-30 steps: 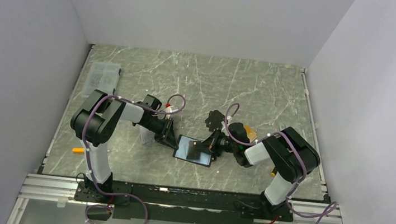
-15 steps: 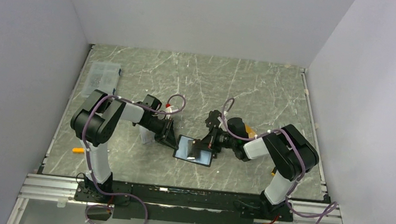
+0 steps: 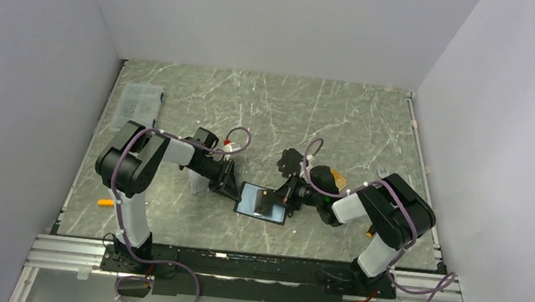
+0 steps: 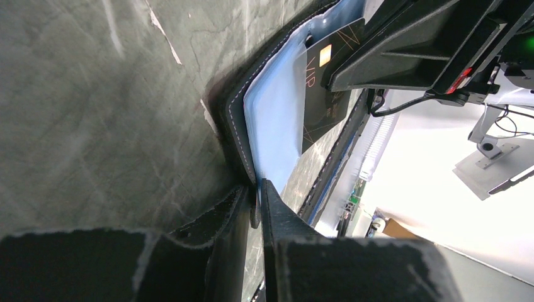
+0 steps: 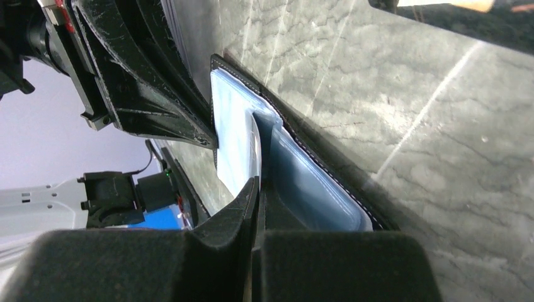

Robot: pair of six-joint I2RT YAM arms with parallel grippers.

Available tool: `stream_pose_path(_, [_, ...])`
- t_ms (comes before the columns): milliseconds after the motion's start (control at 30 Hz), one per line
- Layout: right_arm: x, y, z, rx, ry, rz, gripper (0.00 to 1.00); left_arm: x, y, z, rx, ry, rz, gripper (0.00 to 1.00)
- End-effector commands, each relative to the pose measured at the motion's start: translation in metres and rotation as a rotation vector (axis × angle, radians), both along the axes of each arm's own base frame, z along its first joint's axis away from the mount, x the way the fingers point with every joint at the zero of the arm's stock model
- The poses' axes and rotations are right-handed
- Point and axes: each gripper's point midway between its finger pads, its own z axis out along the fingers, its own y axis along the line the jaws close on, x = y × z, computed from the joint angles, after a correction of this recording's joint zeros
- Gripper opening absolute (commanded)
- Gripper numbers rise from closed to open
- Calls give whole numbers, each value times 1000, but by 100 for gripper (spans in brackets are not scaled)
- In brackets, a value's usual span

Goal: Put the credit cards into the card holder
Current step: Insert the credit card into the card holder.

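Card holder [image 3: 262, 204] is lying wide open on the table [image 3: 344, 122], right between the two arms and toward the near edge. Left gripper [image 4: 256, 192] has its fingers pinched together on the holder's stitched black rim. Right gripper [image 5: 258, 189] is clamped tight on a black VIP card [image 4: 327, 82] with a gold chip. That card is tilted over the shiny bluish pockets [image 4: 277, 113], with one edge right down at them. Honestly can't tell if it's actually inside a pocket or just resting on top. Loose cards [image 3: 292, 159], black and orange-tan, sit on the table just behind the right gripper. Clear plastic box [image 3: 139, 103] is well off at the far left, and whatever's in it is too small to make out.
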Motion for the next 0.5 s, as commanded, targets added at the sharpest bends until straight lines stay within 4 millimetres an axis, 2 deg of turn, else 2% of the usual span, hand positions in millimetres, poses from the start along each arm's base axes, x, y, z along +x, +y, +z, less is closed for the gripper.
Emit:
stream_pose_path(0, [3, -17, -21, -94, 17, -111, 0, -5, -5, -1, -19, -2, -26, 17])
stream_pose_path(267, [5, -9, -22, -91, 19, -117, 0, -5, -7, 1, -18, -9, -32, 17])
stream_pose_path(467, [3, -12, -25, -99, 32, -139, 0, -6, -7, -1, -15, -4, -30, 17])
